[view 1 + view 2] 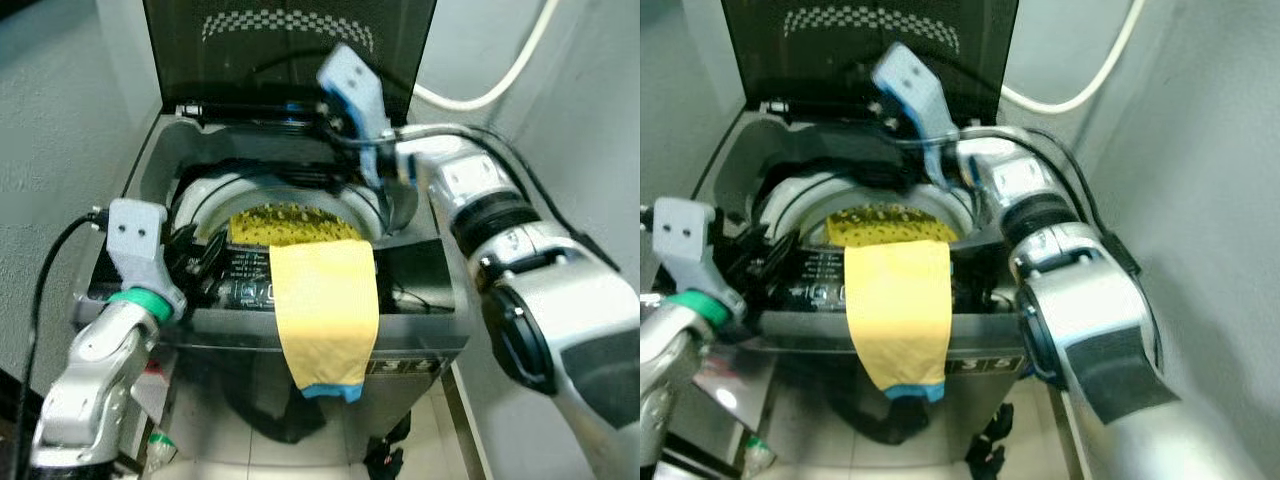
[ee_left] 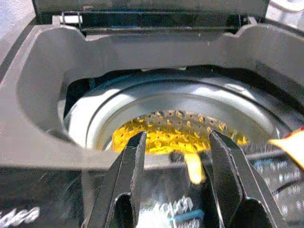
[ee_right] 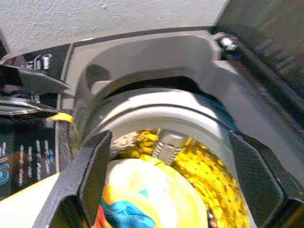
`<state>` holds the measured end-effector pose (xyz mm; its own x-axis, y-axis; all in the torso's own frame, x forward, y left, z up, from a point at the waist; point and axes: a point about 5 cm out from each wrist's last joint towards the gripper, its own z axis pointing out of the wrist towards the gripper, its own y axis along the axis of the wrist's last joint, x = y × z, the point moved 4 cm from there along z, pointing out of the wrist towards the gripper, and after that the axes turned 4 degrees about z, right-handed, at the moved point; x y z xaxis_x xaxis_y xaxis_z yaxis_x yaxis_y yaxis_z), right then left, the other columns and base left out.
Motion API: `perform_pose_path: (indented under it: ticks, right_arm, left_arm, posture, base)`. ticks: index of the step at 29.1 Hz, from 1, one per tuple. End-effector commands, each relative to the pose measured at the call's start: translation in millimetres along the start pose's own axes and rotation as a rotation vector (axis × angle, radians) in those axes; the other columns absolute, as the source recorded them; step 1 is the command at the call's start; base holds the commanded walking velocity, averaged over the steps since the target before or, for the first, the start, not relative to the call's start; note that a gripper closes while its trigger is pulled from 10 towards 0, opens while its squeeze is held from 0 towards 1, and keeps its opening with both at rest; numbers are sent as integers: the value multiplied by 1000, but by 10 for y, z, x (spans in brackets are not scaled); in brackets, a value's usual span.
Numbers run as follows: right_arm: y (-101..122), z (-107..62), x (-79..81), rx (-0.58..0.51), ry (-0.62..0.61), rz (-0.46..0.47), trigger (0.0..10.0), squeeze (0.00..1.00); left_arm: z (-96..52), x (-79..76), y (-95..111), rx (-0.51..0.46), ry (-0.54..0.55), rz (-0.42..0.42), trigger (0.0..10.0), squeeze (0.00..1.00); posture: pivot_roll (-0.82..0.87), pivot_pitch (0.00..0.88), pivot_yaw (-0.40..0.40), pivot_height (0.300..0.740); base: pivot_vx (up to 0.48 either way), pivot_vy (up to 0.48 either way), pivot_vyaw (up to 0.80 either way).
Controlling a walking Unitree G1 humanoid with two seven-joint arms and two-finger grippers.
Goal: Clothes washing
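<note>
You are loading a top-loading washing machine [image 1: 150, 150] whose lid [image 1: 290, 50] stands up at the back, and the piece to deal with is the yellow garment [image 1: 325, 310], which lies outside the drum: its plain length with a blue hem drapes over the machine's front control panel [image 1: 245, 285] and hangs down outside. The right gripper [image 3: 166, 166] hovers over the drum opening with its jaws wide apart and nothing between them; below it the wrist camera shows yellow and blue cloth already in the tub. The left gripper [image 2: 175, 156] sits at the machine's front-left edge, fingers likewise spread and empty, aimed across the panel toward the drum. To my judgement, the step calls for taking the hanging cloth near the panel edge, where it bends, not at the hem, then lifting it clear of the panel before carrying it over the drum, so no tail stays caught outside the rim.
</note>
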<state>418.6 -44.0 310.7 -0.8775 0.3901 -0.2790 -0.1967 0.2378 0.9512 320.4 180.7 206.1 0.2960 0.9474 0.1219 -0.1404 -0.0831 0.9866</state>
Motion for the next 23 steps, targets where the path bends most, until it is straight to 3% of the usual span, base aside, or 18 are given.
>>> perform_pose_path:
  ticks: [1,2,3,4,5,7,9,10,12,16,17,18,19,20,23]
  right_arm:
    - [164,-40,7,-63,31,-43,10000,0]
    - [21,-167,27,-20,89,-49,10000,0]
    - [21,-167,27,-20,89,-49,10000,0]
    - [-120,-309,84,18,171,-40,10000,0]
    - [-120,-309,84,18,171,-40,10000,0]
    - [-345,-572,288,74,353,-6,10000,0]
    - [-391,-639,362,84,406,5,10000,0]
    - [-418,-667,493,50,465,-39,10000,0]
    - [-428,-684,582,21,501,-75,10000,0]
    - [-481,-600,732,-21,508,-126,10000,0]
    - [-518,-555,759,-17,492,-143,9569,0]
    - [-561,-503,785,-14,475,-165,6431,0]
    - [-561,-503,785,-14,475,-165,6431,0]
    - [-603,-463,809,-10,464,-170,10000,0]
    - [-709,-403,857,23,452,-179,10000,0]
  left_arm:
    - [-25,-48,16,0,-35,-5,10000,0]
    - [-105,-72,32,12,-83,18,10000,0]
    - [-105,-72,32,12,-83,18,10000,0]
    - [-193,-87,36,29,-126,47,10000,0]
    - [-193,-87,36,29,-126,47,10000,0]
    - [-343,-55,21,60,-158,78,10000,0]
    - [-377,-34,15,67,-157,83,10000,0]
    - [-399,-15,14,69,-150,85,10000,0]
    - [-411,-7,15,71,-147,86,10000,0]
    - [-416,-12,23,68,-141,88,10000,0]
    - [-417,-19,26,66,-141,88,10000,0]
    - [-417,-26,30,63,-139,85,10000,0]
    - [-417,-26,30,63,-139,85,10000,0]
    - [-421,-40,32,63,-140,82,10000,0]
    - [-434,-60,32,63,-140,78,10000,0]
  posture:
    - [119,0,-10,740]
    - [119,0,-25,740]
    - [119,0,-25,740]
    - [119,0,-33,740]
    - [119,0,-33,740]
    - [119,0,-39,740]
    - [119,0,-39,740]
    - [114,0,-53,740]
    - [114,0,-53,740]
    - [106,0,-60,740]
    - [106,0,-60,740]
    - [103,0,-62,740]
    - [103,0,-62,740]
    - [102,0,-71,740]
    - [101,0,-75,740]
  base:
    - [0,0,0]
    - [0,0,0]
    - [0,0,0]
    - [0,0,0]
    - [0,0,0]
    - [0,0,0]
    - [0,0,0]
    - [0,0,0]
    - [0,0,0]
    - [0,0,0]
    - [0,0,0]
    - [0,0,0]
    - [0,0,0]
    - [0,0,0]
    - [0,0,0]
